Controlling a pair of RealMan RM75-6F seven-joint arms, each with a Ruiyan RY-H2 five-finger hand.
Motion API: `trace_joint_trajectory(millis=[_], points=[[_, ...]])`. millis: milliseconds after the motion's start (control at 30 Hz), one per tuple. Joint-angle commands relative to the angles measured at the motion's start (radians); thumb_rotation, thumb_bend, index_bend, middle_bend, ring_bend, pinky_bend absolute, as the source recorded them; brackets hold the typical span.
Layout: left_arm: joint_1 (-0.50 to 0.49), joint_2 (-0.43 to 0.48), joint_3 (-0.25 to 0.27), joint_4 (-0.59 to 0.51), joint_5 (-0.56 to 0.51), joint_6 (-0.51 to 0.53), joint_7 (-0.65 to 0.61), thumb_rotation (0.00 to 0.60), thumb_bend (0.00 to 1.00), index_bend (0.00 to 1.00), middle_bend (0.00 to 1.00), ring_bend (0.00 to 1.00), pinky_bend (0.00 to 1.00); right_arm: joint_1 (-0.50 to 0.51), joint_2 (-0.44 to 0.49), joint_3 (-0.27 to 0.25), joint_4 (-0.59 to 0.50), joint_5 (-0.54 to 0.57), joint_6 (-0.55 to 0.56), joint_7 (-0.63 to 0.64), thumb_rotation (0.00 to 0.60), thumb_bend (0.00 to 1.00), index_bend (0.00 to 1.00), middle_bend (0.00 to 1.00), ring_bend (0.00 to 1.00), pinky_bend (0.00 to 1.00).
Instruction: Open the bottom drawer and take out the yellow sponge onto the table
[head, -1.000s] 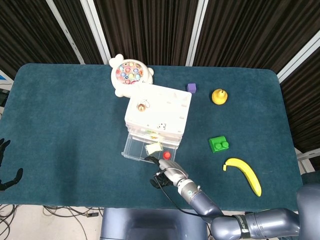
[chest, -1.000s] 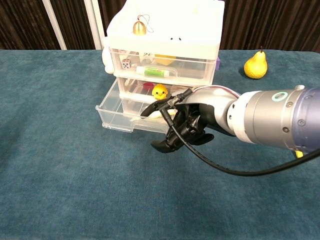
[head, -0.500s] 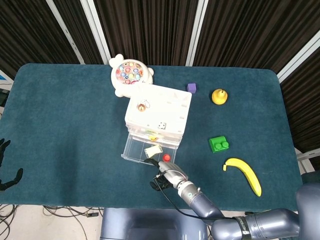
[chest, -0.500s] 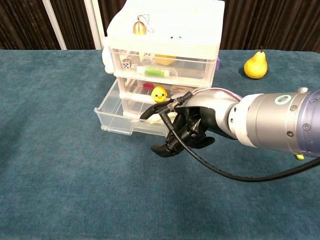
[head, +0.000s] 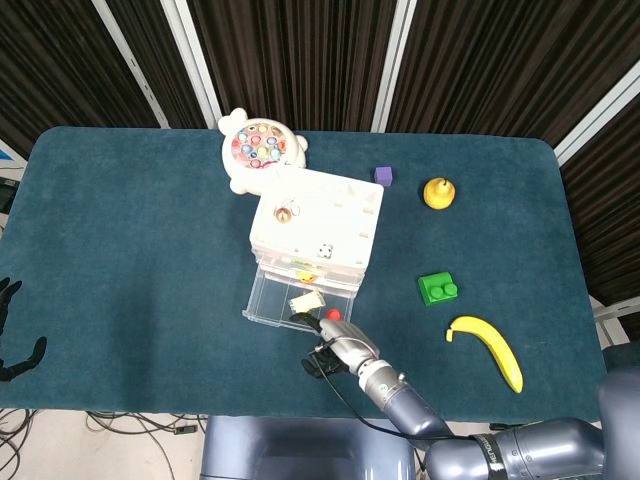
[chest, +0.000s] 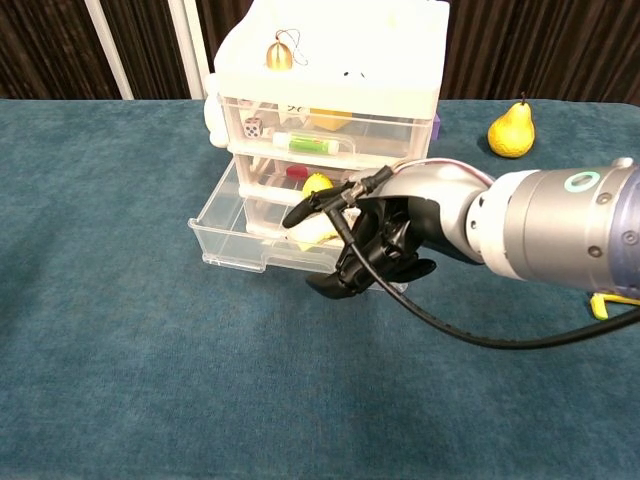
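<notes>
Reaching: right robot hand (chest: 375, 245) hangs at the front rim of the pulled-out bottom drawer (chest: 235, 240), near the tabletop's (head: 130, 240) front edge.
Hand state: fingers curled in, dark and bunched; whether they pinch anything I cannot tell (their tips hide the spot).
Left robot hand: (head: 15, 340) over the tabletop's left edge, fingers apart, empty.
Sponge: yellow sponge (head: 306, 299) lies inside the open drawer, near its middle, just behind the fingers.
Handling: likely light, soft and squashy, not slippery; it should yield under pressure.
Hold: pinch across its two long faces, from above, clear of the drawer wall.
</notes>
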Motion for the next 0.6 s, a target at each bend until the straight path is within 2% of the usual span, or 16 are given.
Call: trace_joint_trajectory(millis=[33,233,367,600], points=[[0.0,0.0,0.0,-0.001,0.0,-0.001,0.0,0.6,0.36,0.03,0.0,0.0,0.0,-0.006,0.022,0.006,-0.026,-0.01,0.002,0.007,0.6,0.42,0.17,1.0,1.0,1.0],[0.0,0.001,0.0,-0.002,0.003,0.001,-0.002,0.6,0.36,0.03,0.0,0.0,0.0,-0.005,0.076,0.032,-0.055,-0.072,0.029,-0.014,0.6,0.29,0.22,1.0,1.0,1.0],[0.0,0.002,0.001,-0.002,0.005,0.0,-0.005,0.6,0.36,0.03,0.0,0.0,0.0,0.027,0.075,0.018,-0.014,-0.142,0.082,-0.125,0.6,0.26,0.25,1.0,1.0,1.0],[-0.001,0.004,0.0,-0.002,0.001,-0.002,-0.007,0.6,0.36,0.03,0.0,0.0,0.0,0.087,0.084,-0.003,0.064,-0.204,0.068,-0.261,0.6,0.2,0.29,1.0,1.0,1.0]])
